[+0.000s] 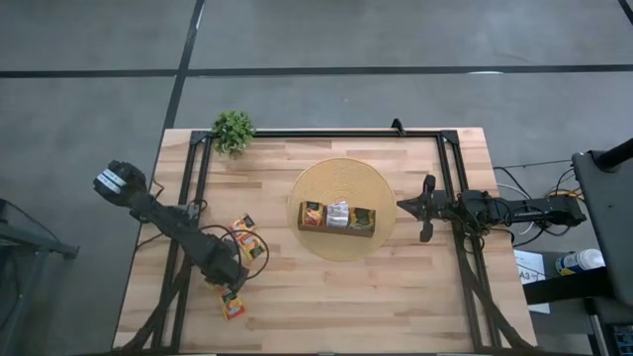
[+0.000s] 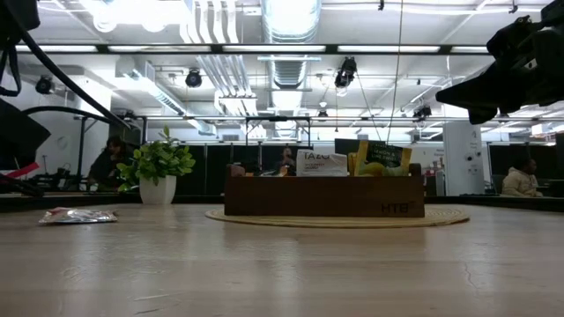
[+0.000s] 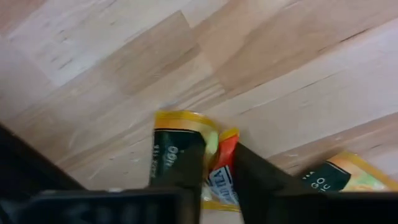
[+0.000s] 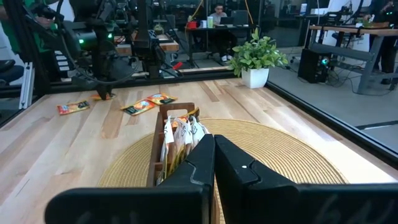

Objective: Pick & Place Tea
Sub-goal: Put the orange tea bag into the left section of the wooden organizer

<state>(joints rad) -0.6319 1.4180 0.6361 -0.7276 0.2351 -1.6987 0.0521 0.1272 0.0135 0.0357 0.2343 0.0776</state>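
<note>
While the worktop [image 1: 396, 297] still carries loose sachets near its left edge, the brown box [image 1: 336, 218] on the round mat [image 1: 341, 178] at the centre is seen partly filled, so the task is judged unfinished. The right claw [image 1: 427, 208] is parked clenched beside the mat. The left claw [image 3: 217, 180] is closed around a yellow, dark green and red sachet [image 3: 225, 168].

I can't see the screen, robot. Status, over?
Left gripper down, closing on loose tea sachets. Right gripper shut, waiting beside brown box. Nothing in the way.
</note>
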